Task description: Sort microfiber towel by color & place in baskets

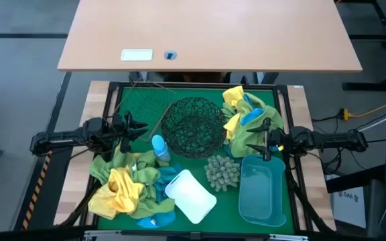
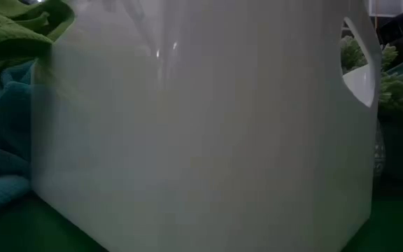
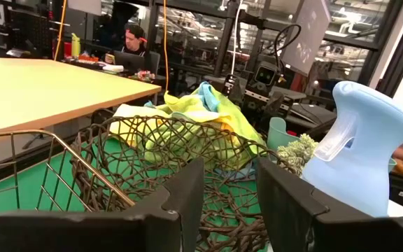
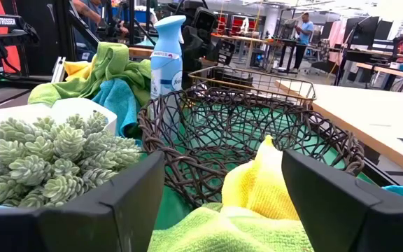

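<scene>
Both jaws stand open and empty: my right gripper (image 1: 267,148) wide over the right towel pile (image 1: 245,115), my left gripper (image 1: 127,127) narrower beside the left pile (image 1: 127,189). Sorting hasn't started; the mesh bowl (image 1: 193,126) is empty. Next, lower and pinch one towel.

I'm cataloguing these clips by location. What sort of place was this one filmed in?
Most likely a robotics lab or open workshop, not a home. Beyond the green work mat are rows of desks with monitors, hanging cables, and a person seated at a workstation. A bare wooden desk adjoins the rig.
</scene>
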